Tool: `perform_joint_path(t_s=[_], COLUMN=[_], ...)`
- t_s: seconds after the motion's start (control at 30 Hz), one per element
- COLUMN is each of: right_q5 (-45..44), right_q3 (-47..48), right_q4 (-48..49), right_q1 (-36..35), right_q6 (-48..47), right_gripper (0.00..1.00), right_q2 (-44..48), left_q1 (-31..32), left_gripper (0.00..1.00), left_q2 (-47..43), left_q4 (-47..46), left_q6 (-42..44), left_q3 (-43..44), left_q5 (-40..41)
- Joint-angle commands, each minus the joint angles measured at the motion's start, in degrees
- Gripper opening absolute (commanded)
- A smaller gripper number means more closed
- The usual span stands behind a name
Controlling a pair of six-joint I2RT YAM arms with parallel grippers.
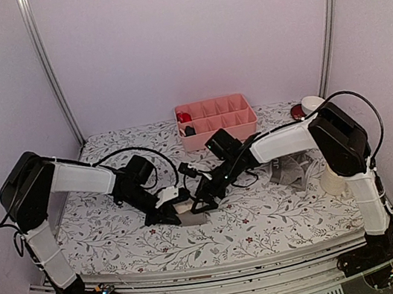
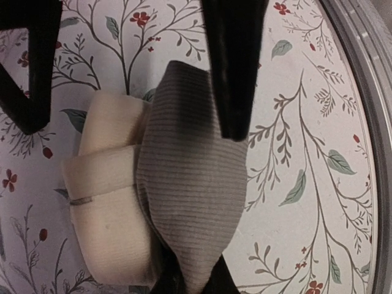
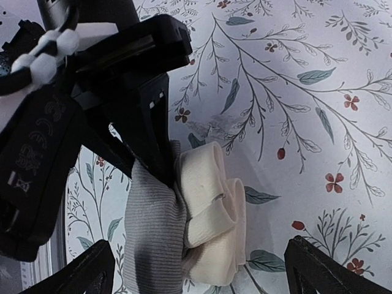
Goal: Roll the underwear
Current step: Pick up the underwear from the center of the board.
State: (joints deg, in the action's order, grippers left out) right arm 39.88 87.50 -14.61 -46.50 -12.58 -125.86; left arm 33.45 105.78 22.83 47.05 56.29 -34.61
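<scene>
At mid-table, the left gripper (image 2: 184, 283) pinched the rolled grey briefs (image 2: 190, 184) by their cloth, while the right gripper (image 1: 204, 200) hung spread wide above. The roll looked nearly finished, and tucking its loose end seemed next.

soft, even light, faint shadows; wrist views warp at the edges, nearest parts blurred.

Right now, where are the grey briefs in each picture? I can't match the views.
Top view: briefs just below centre.
Left wrist: briefs fill the middle, with the pale waistband on the left.
Right wrist: briefs at bottom centre, with the waistband on the right.
Shared landmark: the left gripper, pinching the grey cloth over the floral tablecloth.
</scene>
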Motion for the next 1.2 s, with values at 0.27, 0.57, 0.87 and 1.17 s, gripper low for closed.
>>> perform_joint_path(t_s=[0.27,0.57,0.87,1.17], right_q5=[6.4,5.8,6.0,1.5], right_q3=[4.1,6.8,11.0,10.6], right_q4=[-3.3,-5.5,-10.9,-12.5], right_q1=[-1.5,-2.5,-3.8,-4.3], right_q6=[-2.0,-5.3,-8.4,-10.1], right_gripper=[0.99,0.86,0.44,0.03], right_q2=[-5.5,-7.2,-10.7,-7.7], left_q1=[-0.9,-1.0,-1.5,-2.9], left_gripper=[0.0,0.0,0.0,0.07], left_q2=[2.9,3.5,3.8,1.7], left_q4=[3.8,3.8,3.8,2.7], left_q6=[-1.3,-1.8,-2.3,-2.6], left_q3=[-0.7,-0.3,0.0,-0.9], left_q5=[3.8,4.1,4.2,2.8])
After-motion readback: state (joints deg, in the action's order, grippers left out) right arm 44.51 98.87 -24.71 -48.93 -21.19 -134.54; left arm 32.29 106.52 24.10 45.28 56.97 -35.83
